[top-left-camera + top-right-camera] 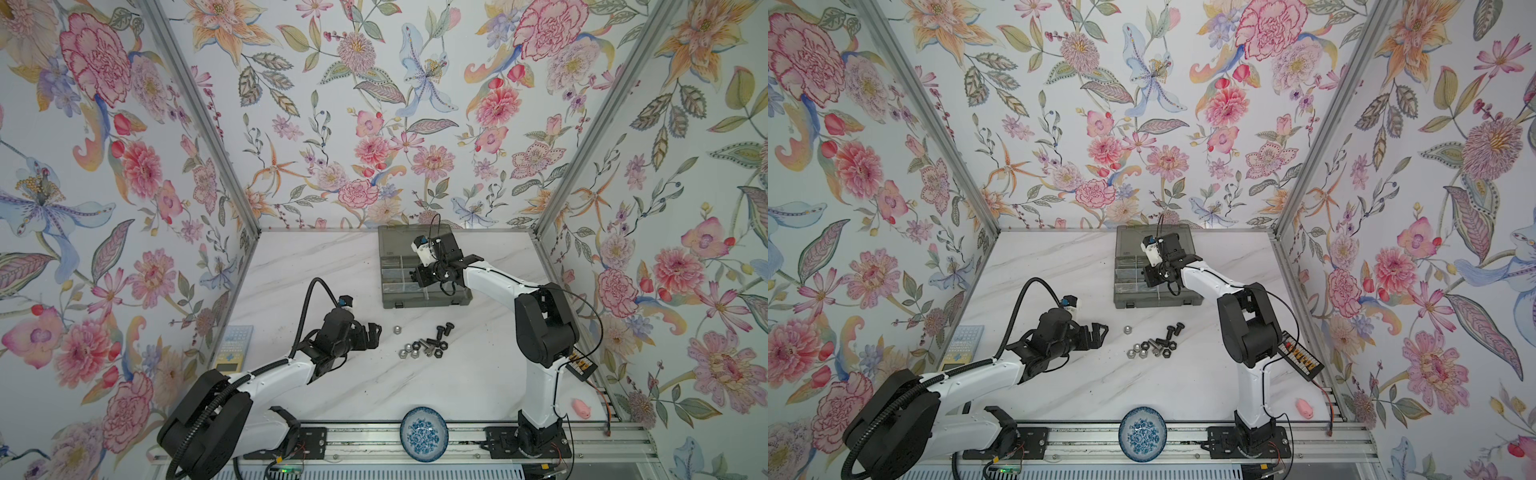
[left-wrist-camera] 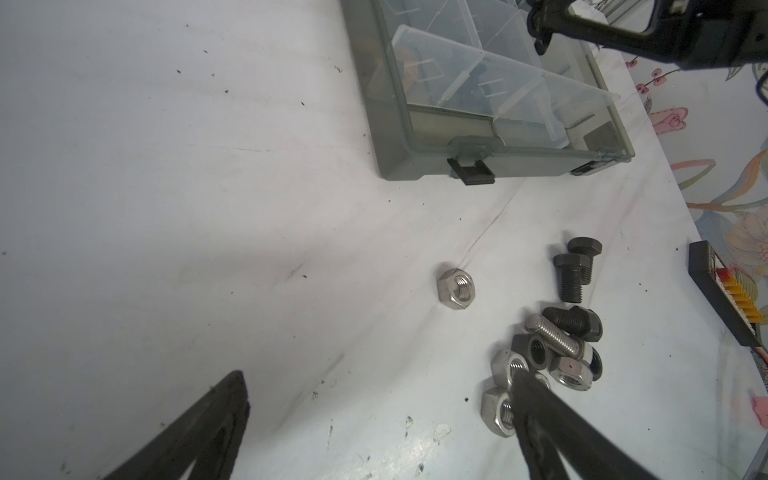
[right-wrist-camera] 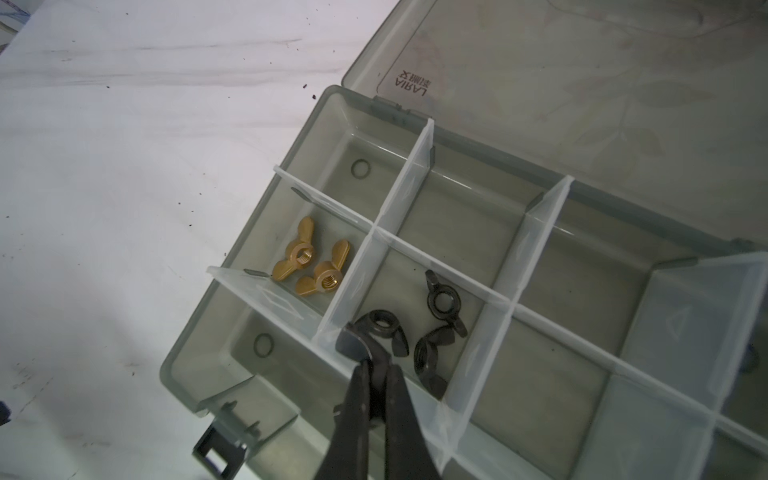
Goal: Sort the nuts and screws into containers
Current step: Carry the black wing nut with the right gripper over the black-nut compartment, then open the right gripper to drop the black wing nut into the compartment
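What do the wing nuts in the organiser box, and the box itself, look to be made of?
Golden wing nuts: likely brass or brass-plated, warm yellow satin sheen, cut threads visible. Black wing nuts: probably steel with a dull dark coating; hardly any glare. Organiser box: smoky grey translucent plastic, light passing through its walls; dividers: clear frosted plastic.

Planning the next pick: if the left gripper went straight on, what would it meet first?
Probably the lone silver nut, lying just ahead of the open left gripper; its tilt is unclear, so the table could come first.
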